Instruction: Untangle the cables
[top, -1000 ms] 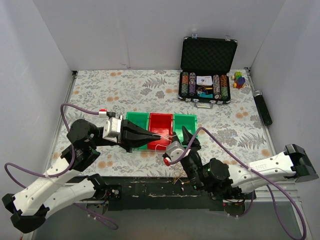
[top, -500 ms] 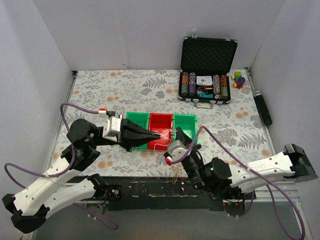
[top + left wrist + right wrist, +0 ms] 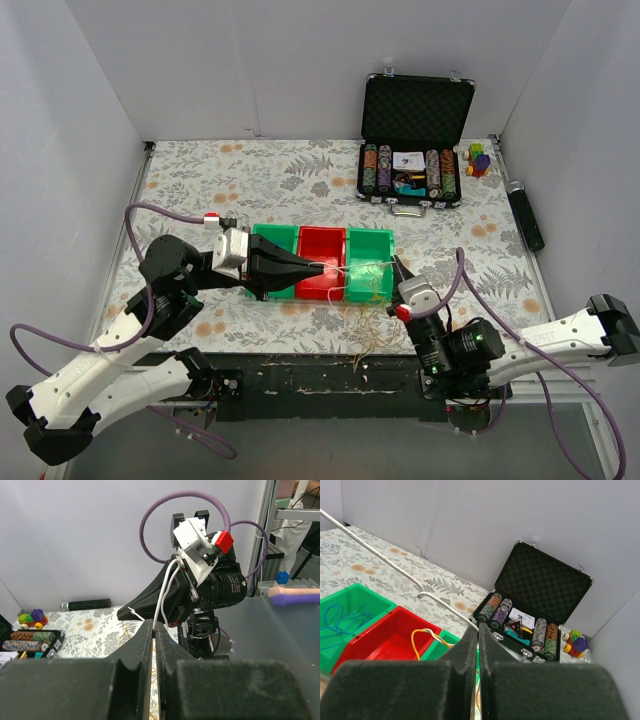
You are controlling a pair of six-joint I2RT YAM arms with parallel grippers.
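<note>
A thin white cable [image 3: 352, 266] is stretched taut above the red bin [image 3: 322, 233] between my two grippers. My left gripper [image 3: 322, 268] is shut on one end of it; the left wrist view shows the strand [image 3: 162, 592] rising from the closed tips [image 3: 153, 623]. My right gripper [image 3: 397, 263] is shut on the other end, over the right green bin [image 3: 370, 235]. In the right wrist view the white cable [image 3: 395, 565] runs up-left from the closed jaws [image 3: 478, 627]. A yellow cable [image 3: 414, 635] loops over the red bin [image 3: 380, 645]. A blue cable [image 3: 342, 617] lies in the left green bin [image 3: 350, 592].
More yellow strands [image 3: 366, 340] trail over the table's near edge. An open black case of poker chips [image 3: 410, 175] stands at the back right, with toy blocks [image 3: 478, 160] and a black-handled tool [image 3: 525, 215] beside it. White walls enclose the table.
My right gripper closed on the white cable and swung right, from the red bin to the right green bin, pulling the strand taut. The left gripper stayed shut and barely moved.
</note>
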